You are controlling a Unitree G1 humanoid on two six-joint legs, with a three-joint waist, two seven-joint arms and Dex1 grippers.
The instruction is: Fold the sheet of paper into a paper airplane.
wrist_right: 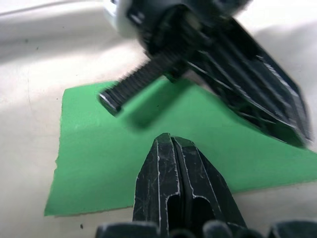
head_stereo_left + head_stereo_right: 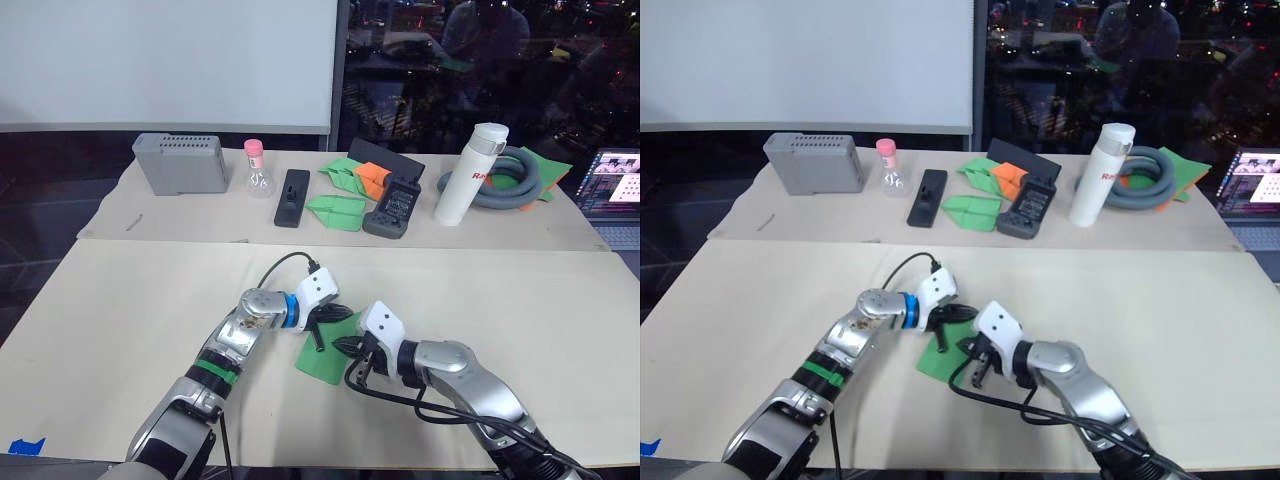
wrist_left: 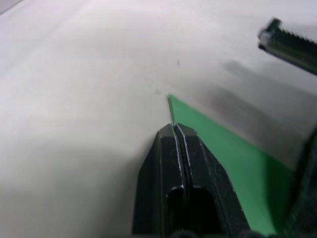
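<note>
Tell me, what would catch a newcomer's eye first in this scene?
Most striking is the bright green sheet of paper lying on the pale near table, with both robot arms meeting over it: the left tool and right tool rest on it, fingers closed together. Behind, along the far table, stand a white bottle beside a coiled grey hose, and smaller green paper darts with an orange one.

I see the sheet of paper [image 2: 322, 356], thin and bright green, lying flat on the near part of the table [image 2: 120, 320] as a wedge-like folded shape. Its straight cut edges and one sharp corner show in the wrist views. It lies well apart from the items along the table's far side.
</note>
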